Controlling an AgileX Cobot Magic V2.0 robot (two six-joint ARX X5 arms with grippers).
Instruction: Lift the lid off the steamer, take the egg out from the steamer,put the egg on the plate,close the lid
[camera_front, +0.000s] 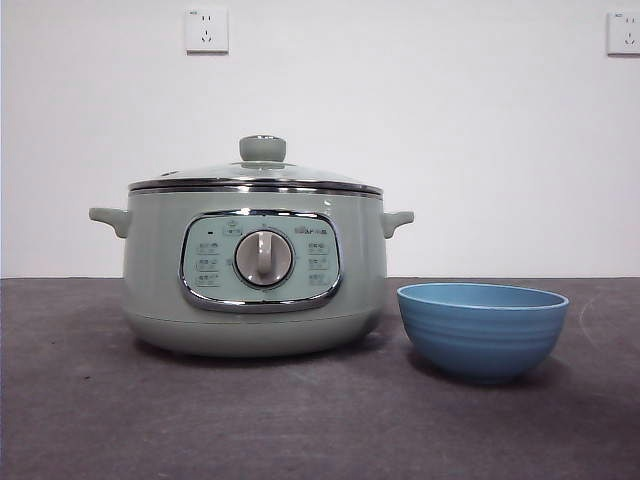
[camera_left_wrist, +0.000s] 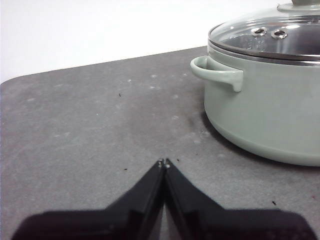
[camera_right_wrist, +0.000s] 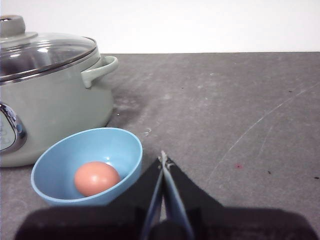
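Note:
The sage-green steamer (camera_front: 255, 275) stands left of centre on the table with the glass lid (camera_front: 260, 172) seated on it, knob up. It also shows in the left wrist view (camera_left_wrist: 265, 115) and the right wrist view (camera_right_wrist: 50, 105). The blue plate (camera_front: 482, 330) stands to the steamer's right. In the right wrist view the brownish egg (camera_right_wrist: 97, 178) lies inside the plate (camera_right_wrist: 120, 147). My left gripper (camera_left_wrist: 163, 163) is shut and empty, held back over the table, short of the steamer. My right gripper (camera_right_wrist: 163, 159) is shut and empty, held back short of the plate. Neither arm shows in the front view.
The dark grey table (camera_front: 320, 420) runs to a white wall with two sockets (camera_front: 206, 30). The steamer's side handles (camera_left_wrist: 220, 75) stick out on both sides.

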